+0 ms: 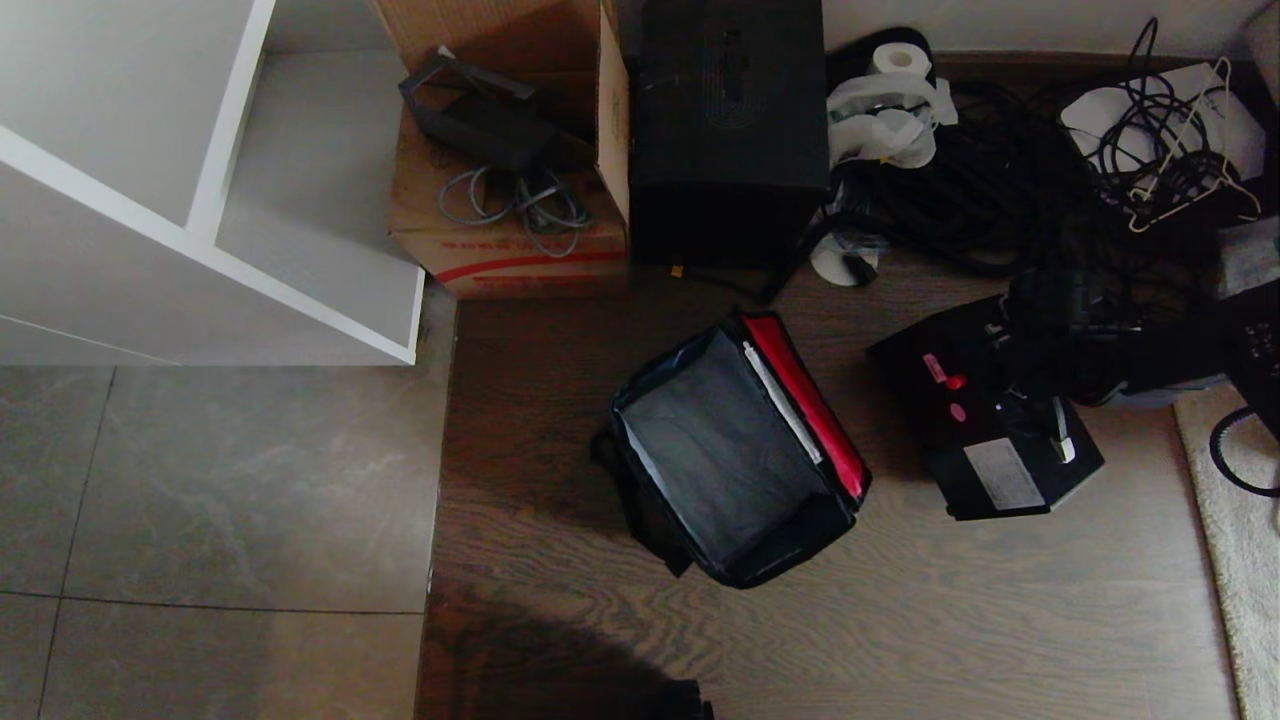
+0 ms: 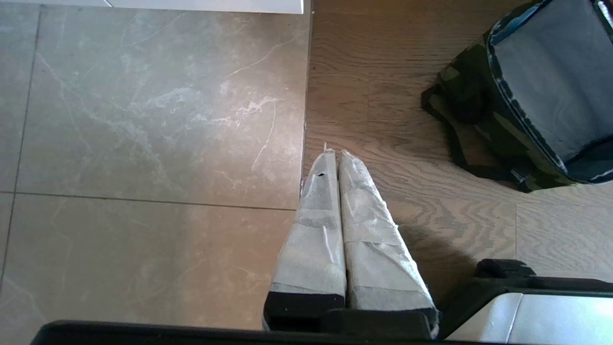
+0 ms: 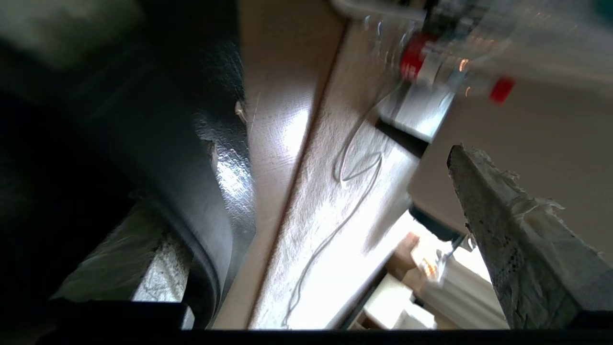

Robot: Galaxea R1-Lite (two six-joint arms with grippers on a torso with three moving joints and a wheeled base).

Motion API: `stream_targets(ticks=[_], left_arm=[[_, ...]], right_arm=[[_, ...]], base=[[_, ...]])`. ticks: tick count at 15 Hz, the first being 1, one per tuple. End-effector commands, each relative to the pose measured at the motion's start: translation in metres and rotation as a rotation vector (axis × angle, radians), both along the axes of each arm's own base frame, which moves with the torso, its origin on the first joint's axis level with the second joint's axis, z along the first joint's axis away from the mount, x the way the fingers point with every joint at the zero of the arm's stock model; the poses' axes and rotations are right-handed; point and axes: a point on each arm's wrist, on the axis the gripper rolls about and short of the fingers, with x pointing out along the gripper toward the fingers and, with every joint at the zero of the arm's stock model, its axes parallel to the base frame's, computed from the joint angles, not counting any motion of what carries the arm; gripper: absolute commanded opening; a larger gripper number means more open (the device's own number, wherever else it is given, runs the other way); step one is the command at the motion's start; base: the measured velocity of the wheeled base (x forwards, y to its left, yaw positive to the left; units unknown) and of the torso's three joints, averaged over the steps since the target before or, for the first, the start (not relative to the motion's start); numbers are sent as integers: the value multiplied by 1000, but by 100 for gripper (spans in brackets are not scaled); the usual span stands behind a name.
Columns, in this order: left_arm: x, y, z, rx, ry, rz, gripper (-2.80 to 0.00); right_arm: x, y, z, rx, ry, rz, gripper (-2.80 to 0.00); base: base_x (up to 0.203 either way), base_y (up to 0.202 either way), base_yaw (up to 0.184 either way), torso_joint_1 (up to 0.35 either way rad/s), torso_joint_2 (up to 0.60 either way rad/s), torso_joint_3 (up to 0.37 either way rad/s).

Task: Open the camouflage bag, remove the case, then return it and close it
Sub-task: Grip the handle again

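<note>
I see the wooden floor (image 1: 900, 620) in front of me, with the camouflage bag (image 1: 735, 460) lying in the middle of it, lid thrown back so the red lining (image 1: 805, 400) shows along its far right edge. Its grey interior looks empty. The bag is soft and boxy; I judge its walls will sag and shift if pushed, so anything going in has to drop straight through the mouth.

To the bag's right, apart from it, the case (image 1: 985, 420) rests on the floor among cables, a white label and small red marks facing up. It is out of the bag, so I take the return step to be next. It looks rigid and probably the heavier of the two; its hard faces would slip, so the top handle is where I would take hold, though I cannot pick the handle out clearly here.

My right hand (image 3: 330, 215) has its fingers spread wide with nothing between them, close beside a dark curved surface. My left hand (image 2: 339, 153) hangs parked over the floor, fingers pressed together, empty.
</note>
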Motion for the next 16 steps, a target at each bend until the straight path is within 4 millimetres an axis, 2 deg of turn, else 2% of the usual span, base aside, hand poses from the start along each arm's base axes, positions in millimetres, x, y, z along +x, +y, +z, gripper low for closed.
stream_targets(ticks=[1, 5, 6, 10, 12, 16], left_arm=[[0, 0, 0, 0, -1, 0, -280], [0, 0, 0, 0, 1, 0, -280], [0, 0, 0, 0, -1, 0, -280], [0, 0, 0, 0, 0, 0, -280], [0, 0, 0, 0, -1, 0, -280], [0, 0, 0, 0, 0, 0, -280]], right_arm=[[4, -9, -10, -15, 37, -11, 0], [1, -9, -17, -22, 77, -9, 0], [-1, -8, -20, -20, 88, -7, -280], [-1, 8, -27, -6, 76, 14, -280], [-1, 9, -26, -7, 58, 15, -280], [-5, 26, -20, -5, 37, 44, -280]], base=[[0, 0, 0, 0, 0, 0], [0, 0, 0, 0, 0, 0], [0, 0, 0, 0, 0, 0], [0, 0, 0, 0, 0, 0], [0, 0, 0, 0, 0, 0], [0, 0, 0, 0, 0, 0]])
